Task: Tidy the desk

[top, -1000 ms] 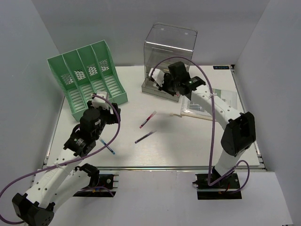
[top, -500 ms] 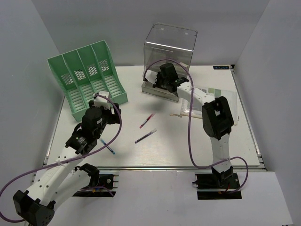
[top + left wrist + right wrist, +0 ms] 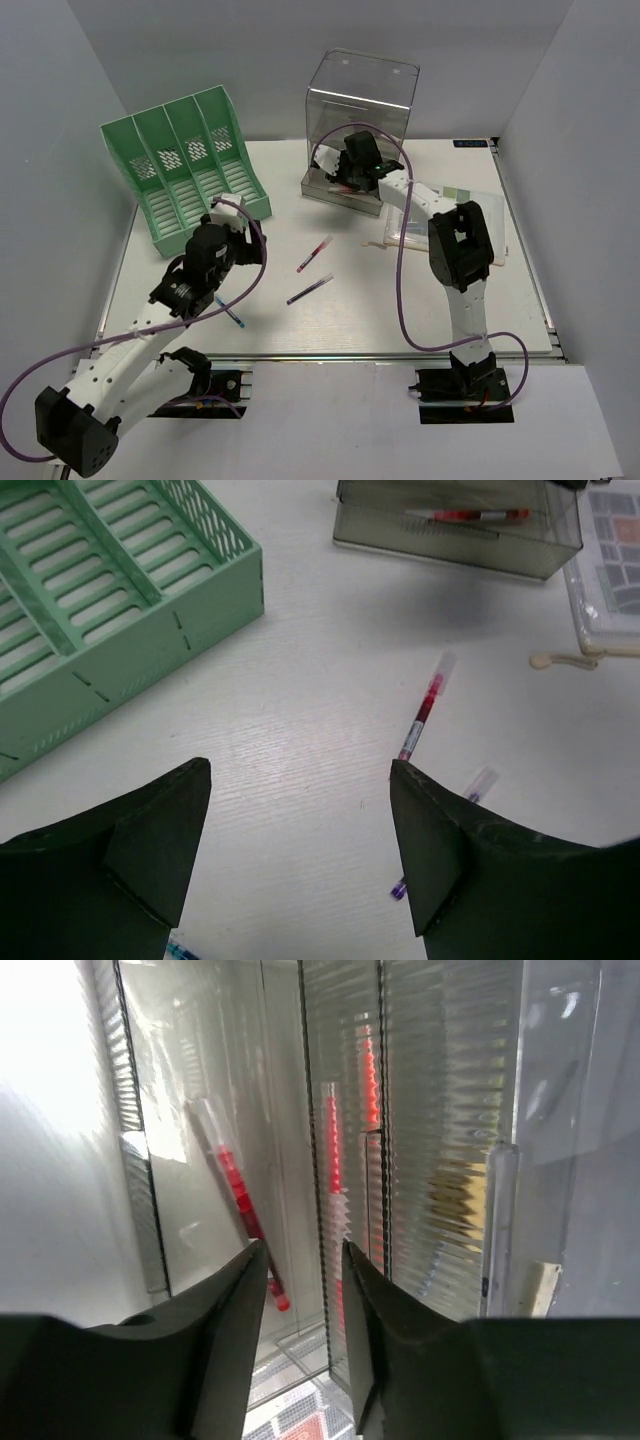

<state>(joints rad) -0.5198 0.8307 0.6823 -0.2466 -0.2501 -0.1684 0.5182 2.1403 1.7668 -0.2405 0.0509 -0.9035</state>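
The desk [image 3: 400,300] is a white tabletop with three loose pens on it: a red pen [image 3: 314,253], a purple pen [image 3: 310,290] and a blue pen [image 3: 228,312]. My left gripper [image 3: 228,215] hovers open over bare tabletop near the green rack. In the left wrist view the red pen [image 3: 425,705] lies just beyond the open left gripper [image 3: 300,770]. My right gripper [image 3: 346,172] hangs over the pulled-out drawer [image 3: 338,190] of the clear box. It stands open [image 3: 305,1250], and another red pen [image 3: 240,1200] lies in the drawer beside its fingers.
A green slotted file rack [image 3: 185,165] stands at the back left. The clear plastic drawer box [image 3: 362,95] is at the back centre. Papers and a flat packet [image 3: 440,215] lie right of the drawer. Pale grey walls enclose the table.
The right gripper moved down over the drawer, then its jaws parted. The left gripper drifted slightly right and down.
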